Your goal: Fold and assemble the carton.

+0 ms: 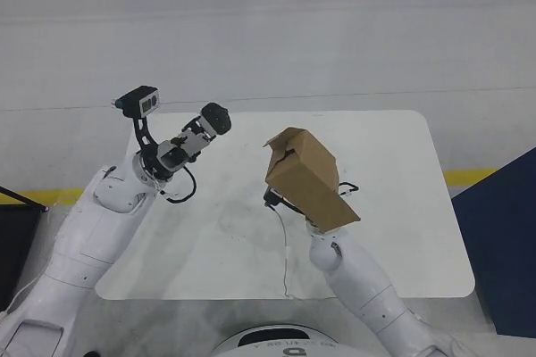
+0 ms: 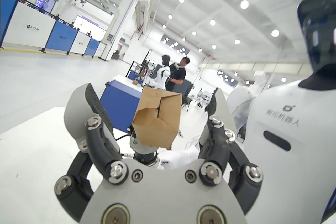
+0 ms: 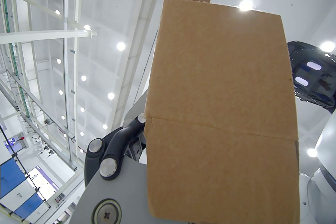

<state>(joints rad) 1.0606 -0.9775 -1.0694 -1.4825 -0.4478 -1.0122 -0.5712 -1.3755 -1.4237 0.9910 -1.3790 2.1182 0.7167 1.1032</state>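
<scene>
L gripper [image 1: 216, 118] [image 2: 153, 92]: jaws spread wide, nothing betw. them; ribbed fingers [image 2: 95, 103] bare.
L gripper pos.: over the far-left part of the table [image 1: 411, 143], aimed across at the carton [image 1: 308, 178], well apart from it.
R gripper [image 1: 275, 198]: clamped on the carton at its lower end. Fingertips hidden behind the cardboard, so the exact pinch spot can't be told.
R gripper pos.: over the table's middle, under the carton, w/ the forearm coming in from the near-right side.
Carton pos.: held up off the table, touching nothing but the R gripper. In top view it lies tilted, long axis running from far-left to near-right.
Carton shape: brown cardboard, opened into a box-like tube. Left wrist view shows the carton [image 2: 160, 120] end-on.
End flaps [image 2: 149, 114]: on the end facing the L gripper, folded partway inward, overlapping unevenly, not flush; a dark gap is left betw. them.
Carton side: right wrist view has one flat panel of the carton [image 3: 220, 109] close up, w/ a crease [image 3: 220, 130] across it.
Table: white, rounded corners; bare far edge also seen in left wrist view [image 2: 26, 135].
Floor: yellow line [image 1: 469, 177] past the table's right side.
</scene>
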